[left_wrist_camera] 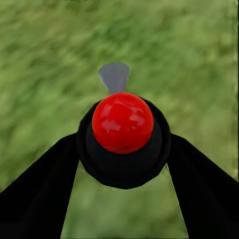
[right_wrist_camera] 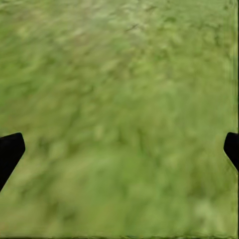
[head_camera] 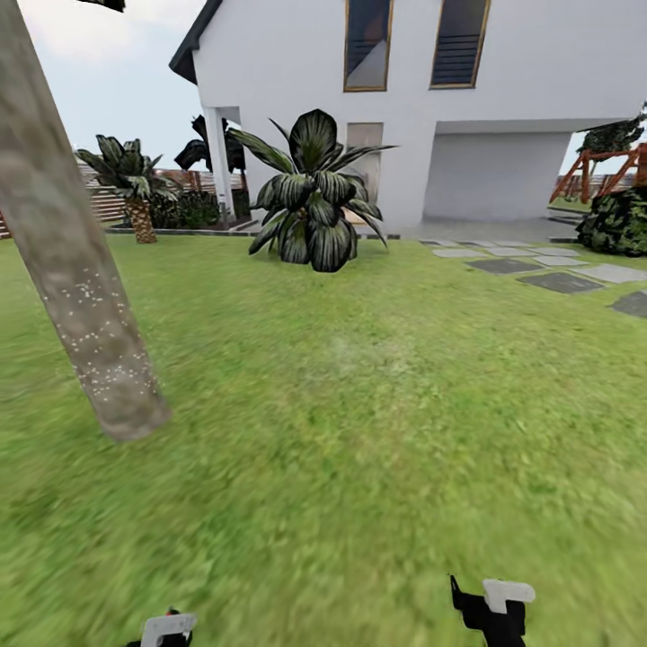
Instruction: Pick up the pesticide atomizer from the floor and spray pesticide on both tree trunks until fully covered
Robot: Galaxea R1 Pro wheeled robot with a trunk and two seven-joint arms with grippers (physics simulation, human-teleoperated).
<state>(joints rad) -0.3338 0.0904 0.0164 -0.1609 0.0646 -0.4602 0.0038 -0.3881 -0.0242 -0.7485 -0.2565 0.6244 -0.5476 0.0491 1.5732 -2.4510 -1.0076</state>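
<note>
The left gripper (left_wrist_camera: 122,164) is clamped on the pesticide atomizer (left_wrist_camera: 122,134): in the left wrist view its two black fingers (left_wrist_camera: 37,191) close in from either side on a round black body topped by a glossy red ball, with a small grey nozzle (left_wrist_camera: 114,75) jutting out beyond it. Under it lies nothing but blurry green grass (left_wrist_camera: 189,55). In the head view the left arm is barely in frame, just a white and black piece (head_camera: 167,626) cut off by the bottom edge, held low and close to the robot.

The right gripper (right_wrist_camera: 119,149) hangs released, its dark fingertips (right_wrist_camera: 10,152) far apart at the two sides of the right wrist view with bare lawn between them. In the head view the right arm's end (head_camera: 492,607) shows as a black body with a white cap, also low at the bottom edge and partly cropped.

Out from the arms, the lawn (head_camera: 359,431) runs smeared and soft toward a white house (head_camera: 404,90) with grey paving slabs (head_camera: 562,281) to the right. A thick tree trunk (head_camera: 63,243) leans at the left, mottled beige-grey, its top cut off by the frame. Fine whitish specks of pesticide (head_camera: 108,359) dot its lower part; higher up the bark looks plain. A broad-leafed dark plant (head_camera: 314,193) stands mid-lawn, a small palm (head_camera: 135,189) sits beyond the trunk before a slatted fence (head_camera: 103,202), and a dark shrub (head_camera: 620,220) sits at the right edge.
</note>
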